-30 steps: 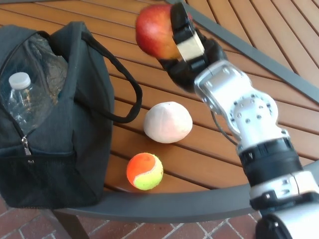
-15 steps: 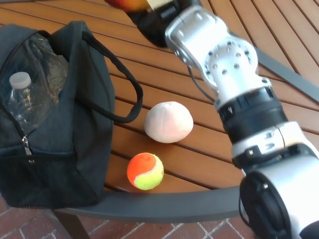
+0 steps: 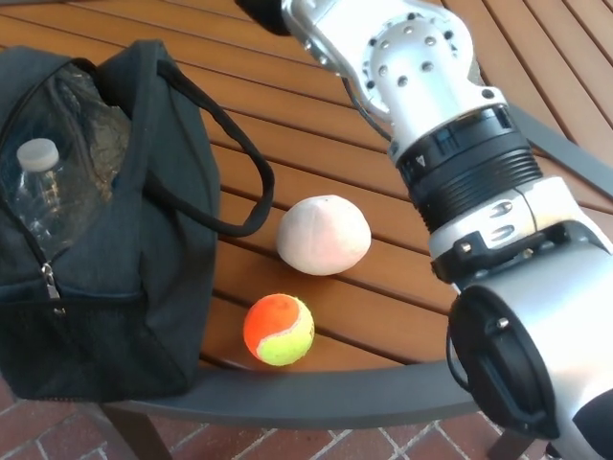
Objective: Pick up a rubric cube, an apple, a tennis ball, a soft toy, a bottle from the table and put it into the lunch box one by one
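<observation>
The black lunch box (image 3: pixel 153 249), a soft bag, stands open at the left of the table, with a clear bottle (image 3: pixel 40 168) with a white cap lying inside it. A round white soft toy (image 3: pixel 323 235) rests on the slats just right of the bag. An orange and yellow tennis ball (image 3: pixel 278 329) sits in front of the toy, near the table's rim. My right arm (image 3: pixel 431 105) reaches up across the picture. Only a black sliver of my right hand (image 3: pixel 261 11) shows at the top edge. The apple and the cube are out of view. My left hand does not show.
The wooden slat table (image 3: pixel 316 125) has a dark metal rim (image 3: pixel 316 395) along the front, with brick floor below. The bag's strap (image 3: pixel 244 158) loops out towards the soft toy. A dark metal bar (image 3: pixel 565 149) crosses the table at the right.
My right arm has lifted and swung up and left with the apple. The hand and apple have passed almost wholly out of the top of the picture. Bag, toy and ball have not moved.
</observation>
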